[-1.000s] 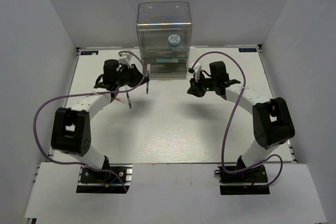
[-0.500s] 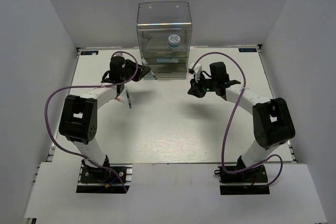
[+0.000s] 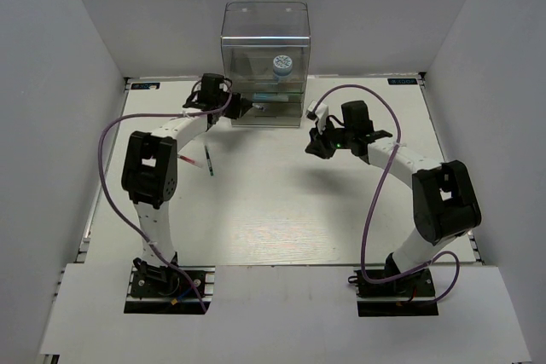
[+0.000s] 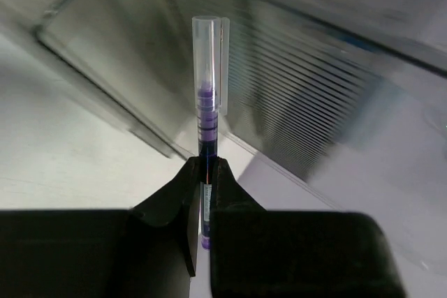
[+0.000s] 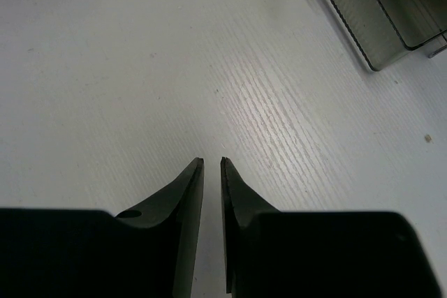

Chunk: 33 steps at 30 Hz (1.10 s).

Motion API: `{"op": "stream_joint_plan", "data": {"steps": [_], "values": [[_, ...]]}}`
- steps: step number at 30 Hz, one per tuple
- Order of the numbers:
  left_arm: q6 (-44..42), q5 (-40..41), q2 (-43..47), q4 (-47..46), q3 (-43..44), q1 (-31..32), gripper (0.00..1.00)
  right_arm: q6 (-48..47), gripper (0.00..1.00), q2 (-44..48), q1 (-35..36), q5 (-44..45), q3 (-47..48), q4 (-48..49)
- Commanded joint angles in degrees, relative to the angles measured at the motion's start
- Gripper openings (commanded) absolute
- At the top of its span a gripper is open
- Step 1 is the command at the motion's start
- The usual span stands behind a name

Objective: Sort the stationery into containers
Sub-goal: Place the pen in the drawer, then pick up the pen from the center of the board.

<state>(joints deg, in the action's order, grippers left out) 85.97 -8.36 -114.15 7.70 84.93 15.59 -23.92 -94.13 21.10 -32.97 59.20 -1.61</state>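
Note:
My left gripper (image 3: 241,106) is shut on a thin purple pen with a clear cap (image 4: 207,102), which sticks out ahead of the fingers toward the clear cabinet (image 3: 266,61). The gripper (image 4: 205,165) is close to the cabinet's lower left front, by the stacked drawers (image 4: 300,102). A round blue-and-white roll (image 3: 282,65) sits in the cabinet's upper part. A thin teal pen (image 3: 207,162) and a pink one lie on the table left of centre. My right gripper (image 3: 317,144) hovers over bare table right of the cabinet. Its jaws (image 5: 211,162) stand almost together and hold nothing.
White walls enclose the table on three sides. Purple cables loop from both arms. A corner of the cabinet (image 5: 363,26) shows at the upper right of the right wrist view.
My left arm has swung right and away from me, carrying the purple pen up to the cabinet's lower left front. The right arm has not moved.

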Motion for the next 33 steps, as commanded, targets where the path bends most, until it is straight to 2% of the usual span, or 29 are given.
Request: {"op": "stream_joint_plan", "data": {"steps": [1,3,7,8,9,12,16,19,24,27,29,30,31,33], "values": [[3.76,0.71,-1.51,5.48,3.48,1.01,0.01,0.9,0.22,2.89,-0.19,0.36,-0.49,0.64],[4.37,0.71,-3.09,5.48,4.19,1.02,0.01,0.72,0.22,2.98,-0.19,0.36,-0.84,0.64],[5.52,0.19,-5.81,5.48,7.96,1.54,0.1,0.63,0.22,2.81,-0.19,0.45,-0.93,0.64],[6.04,0.19,-5.82,6.18,8.67,1.54,0.14,0.72,0.22,2.81,-0.27,0.36,-0.93,0.64],[6.05,0.19,-6.61,6.18,9.2,1.54,0.22,0.72,0.22,2.81,-0.27,0.28,-0.84,0.64],[6.57,0.19,-7.14,6.18,10.52,2.07,0.36,0.63,0.22,2.81,-0.27,0.36,-0.75,0.64],[6.57,0.19,-7.67,6.18,10.52,2.59,0.49,0.45,0.22,2.81,-0.27,0.45,-0.75,0.46],[6.57,-0.34,-7.67,6.18,10.52,2.6,0.54,0.1,0.24,2.72,-0.27,0.28,-0.75,0.2],[6.57,-1.65,-3.55,2.33,7.02,2.6,0.54,-1.56,0.26,2.55,-0.1,0.01,-0.22,-0.5],[1.86,-3.59,2.23,-0.75,2.38,2.6,0.54,-5.25,0.36,2.19,0.08,-2.44,0.65,-1.55],[-3.15,-4.3,5.59,-1.82,-0.88,2.6,0.54,-9.02,0.66,1.84,0.25,-5.68,1.09,-2.78],[-9.88,-2.64,7.43,-0.08,-1.86,2.6,0.54,-10.95,0.81,1.49,0.6,-7.18,2.66,-4.09],[-13.69,-1.58,11.45,2.99,-3.17,2.6,0.54,-12.71,0.9,-0.25,1.04,-8.59,3.46,-6.89],[-22.98,1.92,16.3,6.34,-9.05,2.6,0.56,-17.81,0.9,-2.45,2.01,-10.79,8.87,-12.43]]}}
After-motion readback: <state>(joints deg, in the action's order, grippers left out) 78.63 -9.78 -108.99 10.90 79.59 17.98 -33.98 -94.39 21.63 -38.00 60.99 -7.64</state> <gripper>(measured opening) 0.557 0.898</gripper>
